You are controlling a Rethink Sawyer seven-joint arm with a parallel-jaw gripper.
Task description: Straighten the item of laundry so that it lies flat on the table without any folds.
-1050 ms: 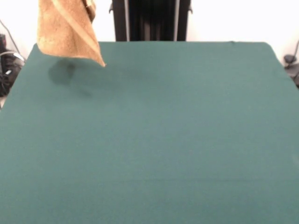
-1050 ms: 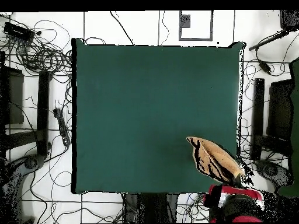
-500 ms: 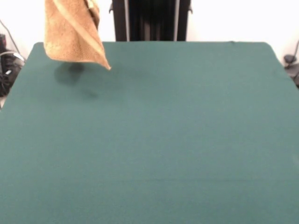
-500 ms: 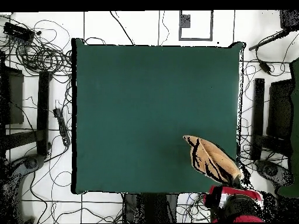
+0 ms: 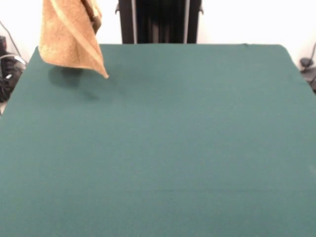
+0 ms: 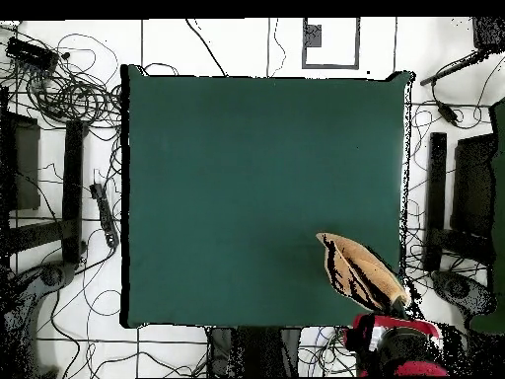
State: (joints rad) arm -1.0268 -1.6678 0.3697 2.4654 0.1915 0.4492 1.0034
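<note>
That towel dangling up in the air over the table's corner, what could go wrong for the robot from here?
The towel hangs doubled over, clear of the table, with its shadow on the cloth beneath. Lowered as it is, it would likely land creased rather than flat. It also hangs close to the table's corner and edge, so if released there, part could drape over the side or slip to the floor among the cables. The grip itself is seen only from overhead, so how firmly the towel is held is unclear.
</note>
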